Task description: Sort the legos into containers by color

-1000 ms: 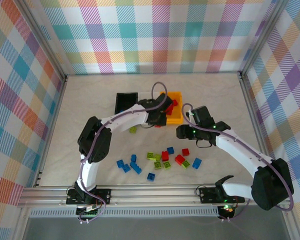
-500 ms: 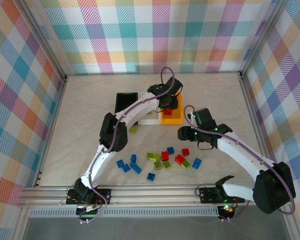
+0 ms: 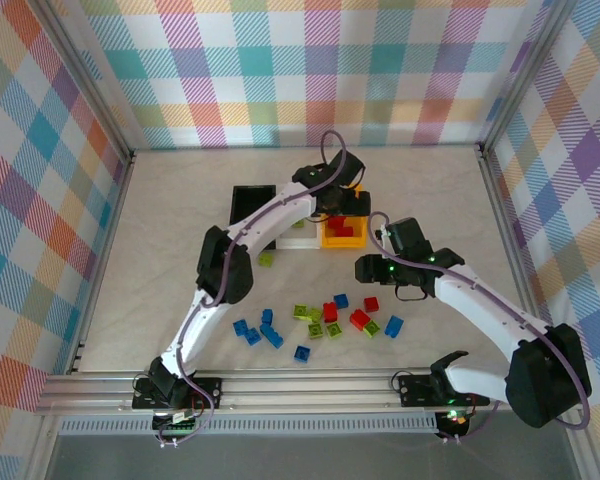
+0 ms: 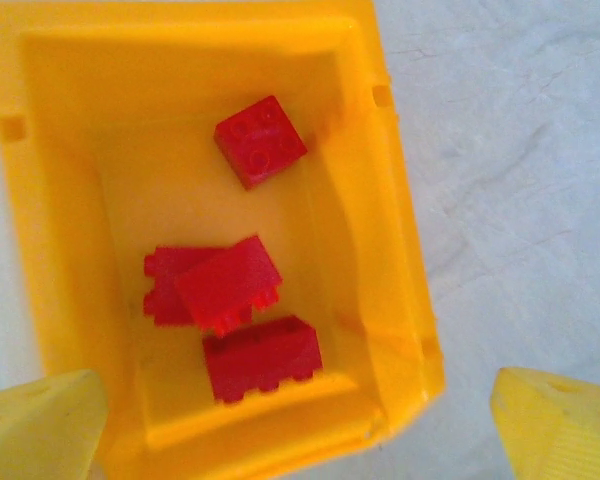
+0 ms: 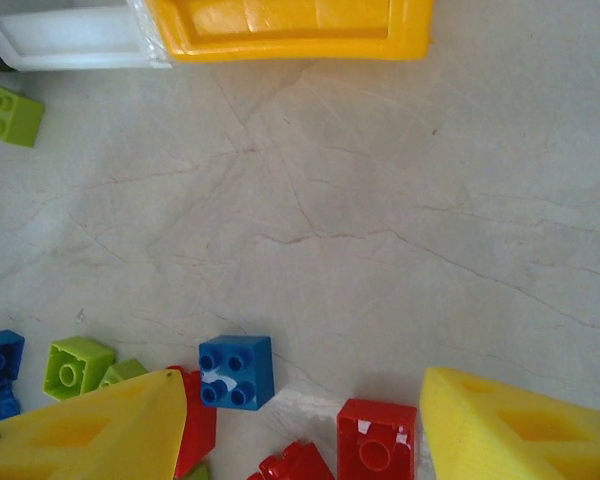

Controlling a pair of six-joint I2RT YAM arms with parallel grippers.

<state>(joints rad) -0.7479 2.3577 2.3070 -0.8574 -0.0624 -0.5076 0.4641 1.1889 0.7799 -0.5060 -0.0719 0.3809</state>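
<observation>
Orange bin (image 4: 70,300) at frame centre holds four red bricks (image 4: 260,140); the left gripper (image 4: 300,425) hangs over it, jaws wide and empty. The right gripper (image 5: 305,430) (also spread, holding nothing) is above loose legos (image 5: 237,370) at lower frame.

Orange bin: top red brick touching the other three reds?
Apart. Left wrist view: bare orange bin floor separates the top red brick from the three-brick pile.
</observation>
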